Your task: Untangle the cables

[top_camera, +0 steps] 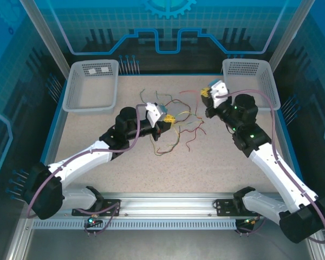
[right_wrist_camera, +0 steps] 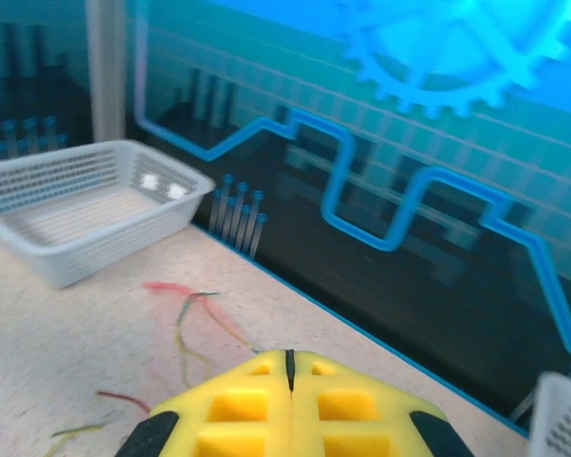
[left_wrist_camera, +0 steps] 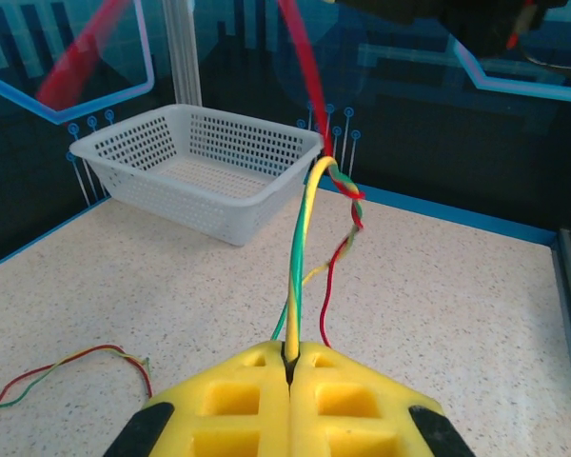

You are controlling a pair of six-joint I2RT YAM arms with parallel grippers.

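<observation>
Left gripper (left_wrist_camera: pixel 290 367) clenched on 2 strands, yellow and green, of the thin wavy coloured cables (left_wrist_camera: pixel 296 257), raised off the speckled beige tabletop (left_wrist_camera: pixel 476 314). Above my pads they braid with a red strand (left_wrist_camera: pixel 309 86). Right gripper (right_wrist_camera: pixel 287 367) pressed closed, no wire visible in it. Rest of tangle (top_camera: pixel 176 135) lies mid-table between both grippers. Step, as I judge: separating strands. Next calls for unwinding that braid by pulling apart gently.
</observation>
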